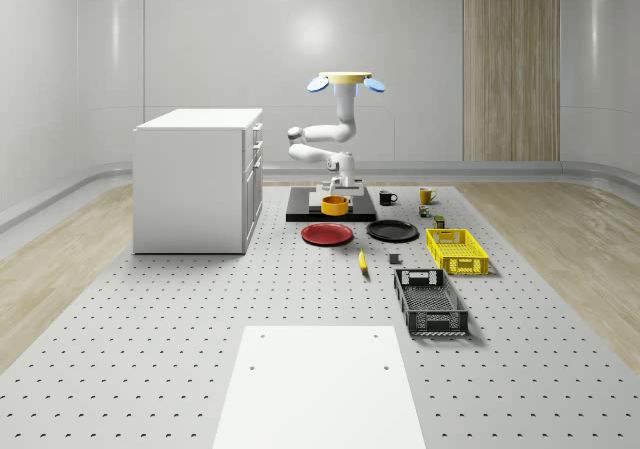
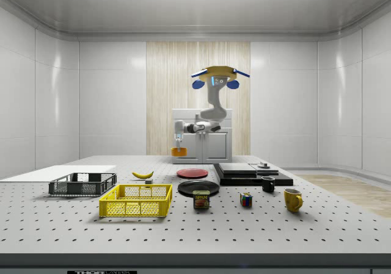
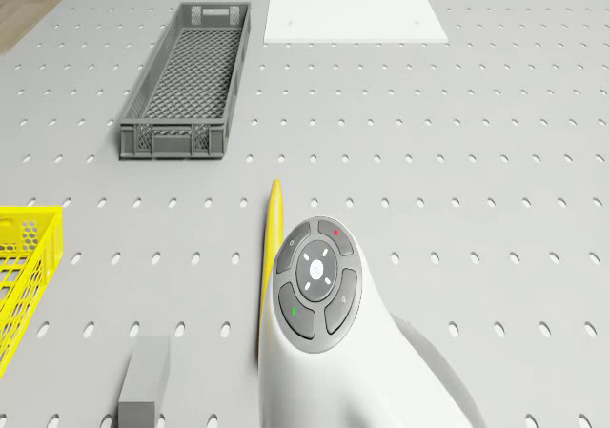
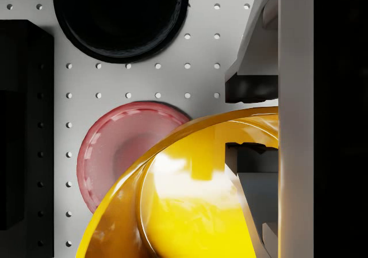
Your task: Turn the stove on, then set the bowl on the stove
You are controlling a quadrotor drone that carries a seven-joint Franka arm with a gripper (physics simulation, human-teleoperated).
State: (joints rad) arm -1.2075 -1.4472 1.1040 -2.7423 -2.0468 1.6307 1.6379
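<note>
Whole-scene view, from its left: a white cabinet (image 1: 198, 179), then the red plate (image 1: 327, 234) and black plate (image 1: 392, 231) before the stove (image 1: 330, 209). Out in front of the stove the hovering drone (image 1: 346, 82) hangs its gripper (image 1: 335, 197), fingers clamped on the orange bowl (image 1: 334, 205) rim.

You see an orange-yellow bowl (image 4: 190, 206), a red plate (image 1: 327, 234), a black plate (image 1: 392, 231), a yellow crate (image 1: 456, 251), a dark grey crate (image 1: 430, 302), and a black stove (image 1: 300, 207).
</note>
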